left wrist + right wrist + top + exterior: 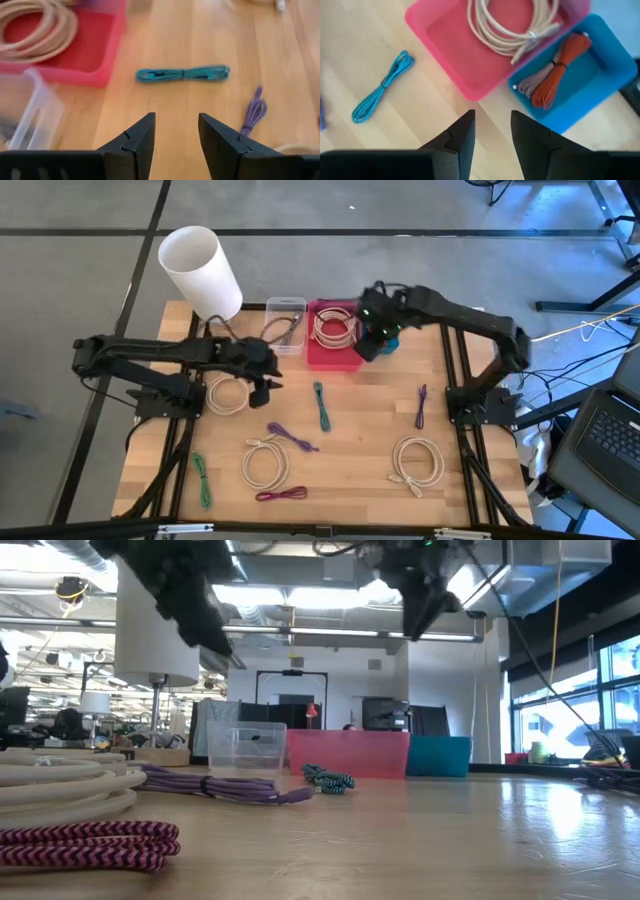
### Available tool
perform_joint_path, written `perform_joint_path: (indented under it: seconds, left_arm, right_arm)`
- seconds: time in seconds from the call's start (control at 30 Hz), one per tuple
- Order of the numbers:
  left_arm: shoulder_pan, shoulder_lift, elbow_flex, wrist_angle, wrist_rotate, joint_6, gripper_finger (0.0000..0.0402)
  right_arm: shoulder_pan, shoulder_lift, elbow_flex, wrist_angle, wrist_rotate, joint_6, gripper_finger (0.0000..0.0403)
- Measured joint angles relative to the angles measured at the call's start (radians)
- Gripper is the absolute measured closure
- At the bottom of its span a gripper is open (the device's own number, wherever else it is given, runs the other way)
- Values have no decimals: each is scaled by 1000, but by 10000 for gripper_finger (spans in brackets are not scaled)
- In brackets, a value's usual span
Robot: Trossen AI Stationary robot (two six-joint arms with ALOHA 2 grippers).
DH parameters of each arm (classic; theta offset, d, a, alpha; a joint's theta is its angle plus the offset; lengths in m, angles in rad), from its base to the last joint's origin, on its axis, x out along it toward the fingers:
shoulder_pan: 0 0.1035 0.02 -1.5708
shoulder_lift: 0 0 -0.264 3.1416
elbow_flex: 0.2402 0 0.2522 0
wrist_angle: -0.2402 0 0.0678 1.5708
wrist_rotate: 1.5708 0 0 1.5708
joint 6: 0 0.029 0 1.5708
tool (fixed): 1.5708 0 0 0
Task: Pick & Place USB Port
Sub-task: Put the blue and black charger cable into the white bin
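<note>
Right tool is hovering upper centre, fingers apart, empty, over the pink bin. Left tool is on the move left of centre, also apart. Teal USB cable is lying mid-bench — light, limp, likely slippery braid — best pinched at its bundled middle.

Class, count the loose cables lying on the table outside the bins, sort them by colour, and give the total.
cream cables: 3
purple cables: 2
teal cable: 1
green cable: 1
magenta cable: 1
Total: 8
</note>
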Motion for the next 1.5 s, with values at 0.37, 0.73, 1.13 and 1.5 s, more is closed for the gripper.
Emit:
perform_joint_path:
  seconds: [0.37, 0.73, 1.13, 1.5]
  left_arm:
    - [-19, 323, 250, -82, 0, 538, 258]
    - [-36, 615, 427, -206, -117, 1069, 258]
    - [-88, 724, 455, -90, -65, 1220, 258]
    - [-116, 861, 485, -7, -101, 1220, 258]
  right_arm:
    - [75, -184, -252, 201, 63, 230, 274]
    - [75, -184, -259, 208, 44, 211, 274]
    - [75, -184, -258, 217, 41, 179, 274]
    - [75, -184, -258, 219, 33, 153, 274]
